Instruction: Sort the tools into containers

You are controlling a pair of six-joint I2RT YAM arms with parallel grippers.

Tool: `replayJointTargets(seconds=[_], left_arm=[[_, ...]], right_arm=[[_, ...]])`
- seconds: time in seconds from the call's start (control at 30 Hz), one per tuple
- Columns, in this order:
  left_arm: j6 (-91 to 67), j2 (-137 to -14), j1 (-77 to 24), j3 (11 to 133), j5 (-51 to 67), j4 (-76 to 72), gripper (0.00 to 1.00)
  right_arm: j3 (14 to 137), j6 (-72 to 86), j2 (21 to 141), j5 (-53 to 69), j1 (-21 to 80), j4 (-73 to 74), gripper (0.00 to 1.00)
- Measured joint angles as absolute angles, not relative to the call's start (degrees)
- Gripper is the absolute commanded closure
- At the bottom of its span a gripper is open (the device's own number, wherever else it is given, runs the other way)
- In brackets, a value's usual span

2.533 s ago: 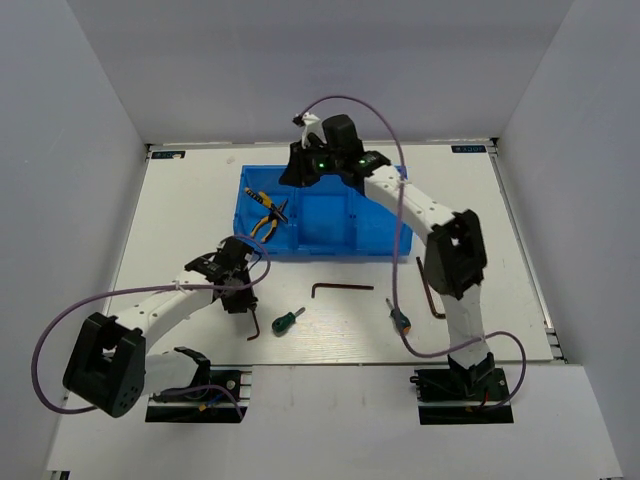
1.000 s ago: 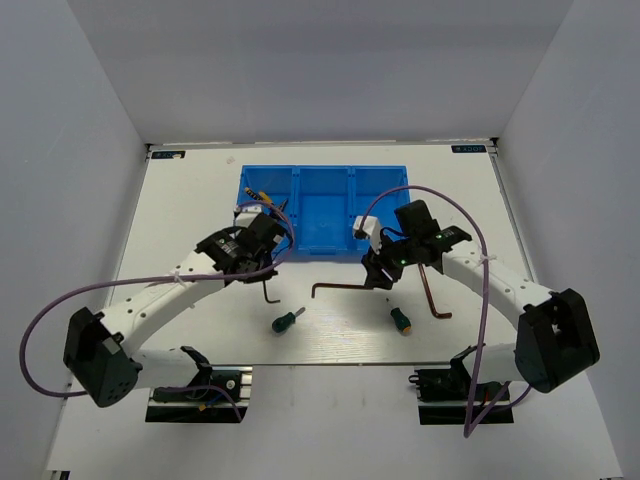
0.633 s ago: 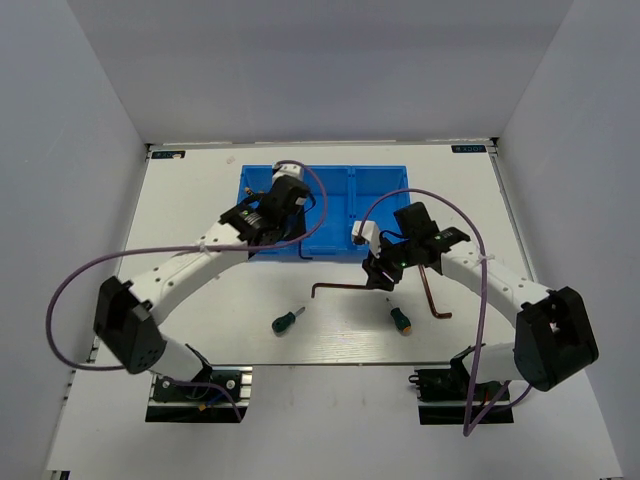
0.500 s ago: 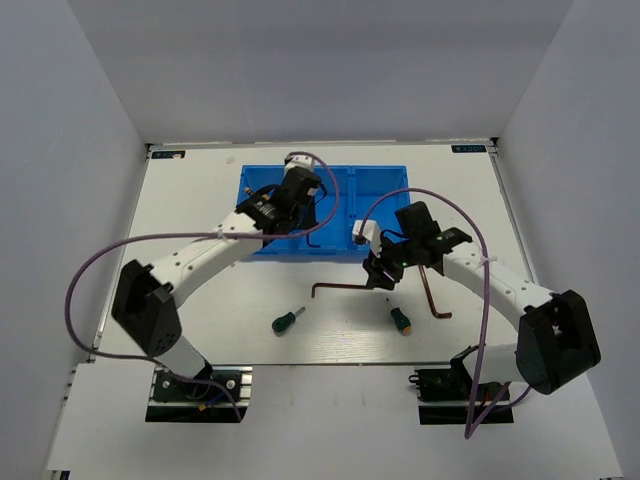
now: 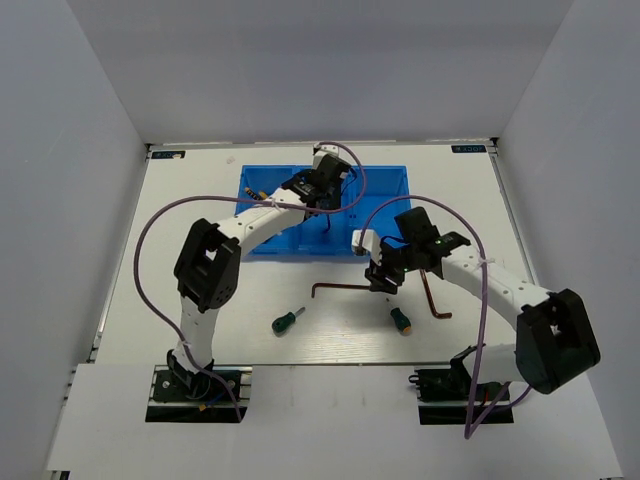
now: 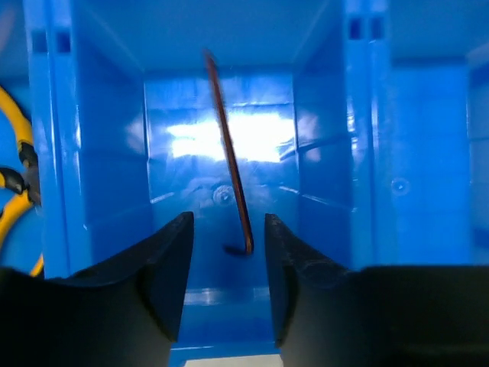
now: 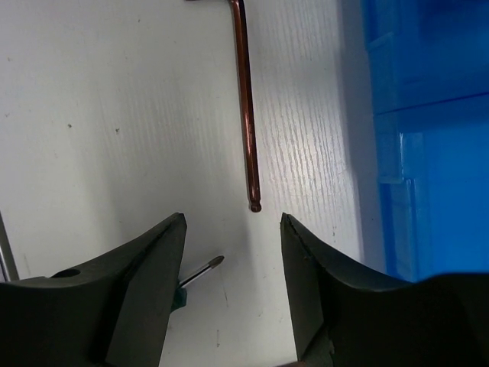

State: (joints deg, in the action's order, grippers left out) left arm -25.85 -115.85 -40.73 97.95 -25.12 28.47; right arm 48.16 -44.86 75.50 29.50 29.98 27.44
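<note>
Hex key [image 6: 228, 153] in middle compartment [image 6: 114, 168] (pliers [image 6: 25, 141] leftward).

1. Left arm [image 5: 258, 212] and right arm [image 5: 490, 281]: white tubular links joined by bulky black joint housings.
2. A purple cable [image 5: 146, 240] loops loosely off each arm.
3. Black base plates [image 5: 195, 385] anchor both.
4. Wrist views: left gripper [image 6: 228, 222] and right gripper [image 7: 232, 222] show matte black, angular, tapered fingers.
</note>
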Motion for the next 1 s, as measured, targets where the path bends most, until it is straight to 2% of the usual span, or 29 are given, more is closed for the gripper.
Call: replayJointTargets(seconds=[0.13,0.37,0.73,0.93,1.0], left_arm=[[-25.6,-116.2,-40.3,98.0,-25.3,29.6,0.32],[-24.6,-110.1,-40.2,98.3,-25.5,32.2,0.27],[-26.5,-58.7,-41.0,65.8,-21.1,36.8,0.23],[-31.9,-48.3,-41.0,55.3,-18.3,46.4,0.22],[-33.1,-46.9,-41.0,53.8,-17.7,48.6,0.23]], right_arm=[[48.2,-45.1,78.0,29.5,30.0,26.0,0.38],[50.0,-45.6,87.7,29.2,30.6,23.5,0.35],[54.2,-45.6,93.9,24.6,35.8,21.0,0.34],[55.2,-45.4,97.8,22.9,39.4,20.5,0.37],[56.2,-45.3,98.6,22.4,40.6,20.6,0.43]])
